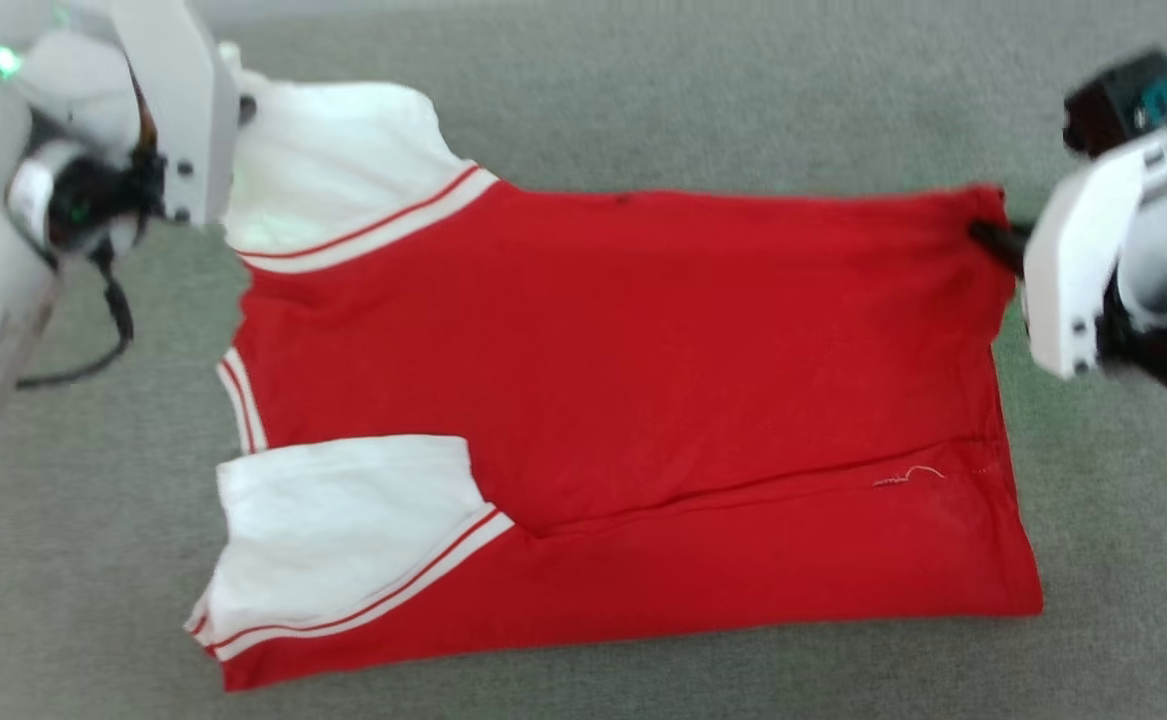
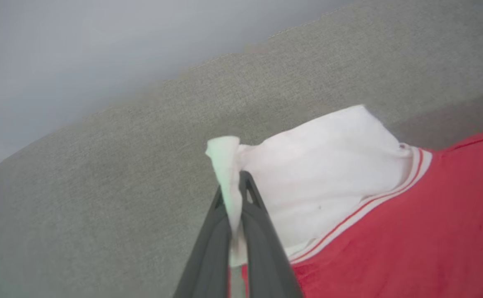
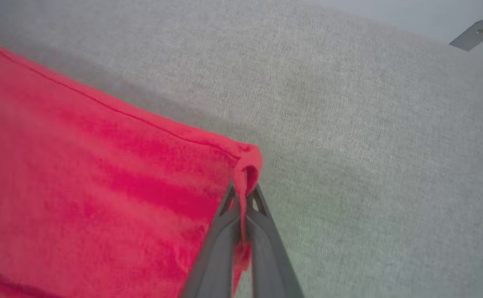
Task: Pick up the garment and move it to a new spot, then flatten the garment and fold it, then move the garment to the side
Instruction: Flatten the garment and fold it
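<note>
since the garment (image 1: 623, 400) was stretched flat on the grey surface (image 1: 643, 90) and pinched only at two thin edges, a slip or bunching could be caused by uneven pulling. the white sleeve (image 2: 328, 165) tip was clamped in the closed left gripper (image 2: 233, 186), the red hem corner (image 3: 247, 163) in the closed right gripper (image 3: 244, 190).

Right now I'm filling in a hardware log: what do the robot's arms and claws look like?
The left arm and right arm have pale grey-white shells, black joints and small green lights. A black cable loops by the left wrist. The left claw and right claw each have two long, tapering dark grey fingers.
</note>
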### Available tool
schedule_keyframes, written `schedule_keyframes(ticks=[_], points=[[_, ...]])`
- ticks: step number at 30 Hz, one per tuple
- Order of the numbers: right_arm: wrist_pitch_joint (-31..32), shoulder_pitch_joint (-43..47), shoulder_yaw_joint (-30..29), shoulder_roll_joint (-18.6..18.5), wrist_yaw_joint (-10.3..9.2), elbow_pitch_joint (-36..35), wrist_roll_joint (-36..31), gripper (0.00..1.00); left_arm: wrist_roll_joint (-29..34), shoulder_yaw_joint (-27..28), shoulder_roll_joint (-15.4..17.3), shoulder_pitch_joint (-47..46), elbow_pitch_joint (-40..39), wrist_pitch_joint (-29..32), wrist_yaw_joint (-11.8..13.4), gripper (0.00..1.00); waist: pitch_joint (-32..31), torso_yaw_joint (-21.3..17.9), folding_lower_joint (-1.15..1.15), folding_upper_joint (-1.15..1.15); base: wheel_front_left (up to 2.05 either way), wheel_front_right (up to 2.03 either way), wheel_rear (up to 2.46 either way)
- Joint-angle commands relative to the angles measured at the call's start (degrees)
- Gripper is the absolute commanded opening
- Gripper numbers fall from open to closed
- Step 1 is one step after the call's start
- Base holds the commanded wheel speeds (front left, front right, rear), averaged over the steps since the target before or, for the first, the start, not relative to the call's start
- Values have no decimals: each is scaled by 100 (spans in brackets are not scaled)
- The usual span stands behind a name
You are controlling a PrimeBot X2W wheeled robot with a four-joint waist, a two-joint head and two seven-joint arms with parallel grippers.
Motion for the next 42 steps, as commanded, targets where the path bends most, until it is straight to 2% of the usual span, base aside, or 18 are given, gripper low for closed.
schedule_keyframes(ticks=[1,5,9,12,16,19,24,25,26,27,28,29,30,31,32,38,42], points=[[59,260,-1,-150,-6,-194,96,0,-31,-32,85,227,-250,40,91,0,-382,267,0,0,0,0,0],[253,1023,-175,-528,-6,-797,305,0,-93,-95,565,854,-1394,162,544,0,-622,419,0,0,0,0,0],[419,1870,-527,-718,-6,-1300,466,0,-307,-133,1082,1623,-2722,303,1164,0,-790,547,0,0,0,0,0],[554,2455,-811,-709,-6,-1537,425,0,-451,-219,1427,2223,-3599,383,1618,0,-852,596,0,0,0,0,0],[739,2979,-1058,-540,-6,-1639,269,0,-668,-328,1644,2859,-4253,314,2000,0,-892,626,0,0,0,0,0],[879,3157,-1126,-362,-6,-1570,209,0,-823,-424,1553,3193,-4301,268,2066,0,-920,617,0,0,0,0,0],[958,3091,-1069,-136,-6,-1400,41,0,-1006,-492,1293,3401,-3902,181,1898,0,-978,592,0,0,0,0,0],[976,3054,-1044,-100,-6,-1364,20,0,-992,-505,1253,3393,-3797,169,1847,8,-996,585,0,0,0,0,0],[996,3031,-1021,-52,-6,-1319,2,0,-980,-504,1202,3374,-3699,129,1776,24,-1020,576,0,0,0,0,0],[1015,3019,-1014,-28,-6,-1284,-18,4,-1004,-492,1141,3362,-3604,104,1719,42,-1047,571,0,0,0,0,0],[1035,3013,-1013,-15,-6,-1246,-52,36,-1046,-480,1101,3360,-3520,78,1672,58,-1077,569,0,0,0,0,0],[1068,2993,-1012,14,-6,-1211,-66,64,-1048,-468,1080,3344,-3436,49,1629,87,-1113,565,0,0,0,0,0],[1091,2990,-1035,59,-6,-1178,-57,75,-1077,-453,1069,3336,-3383,42,1600,100,-1153,563,0,0,0,0,0],[1137,2996,-1052,76,-6,-1157,-65,90,-1081,-446,1071,3325,-3331,43,1582,100,-1199,565,0,0,0,0,0],[1171,3005,-1061,68,-6,-1156,-107,100,-1051,-448,1080,3306,-3303,21,1564,100,-1245,566,0,0,0,0,0],[1223,3124,-1207,219,-6,-1219,-164,100,-962,-400,1185,3390,-3254,-182,1617,100,-1529,558,0,0,0,0,0],[1263,3264,-1417,351,-6,-1369,-119,100,-971,-280,1297,3611,-3405,-555,1669,100,-1763,573,0,0,0,0,0]])
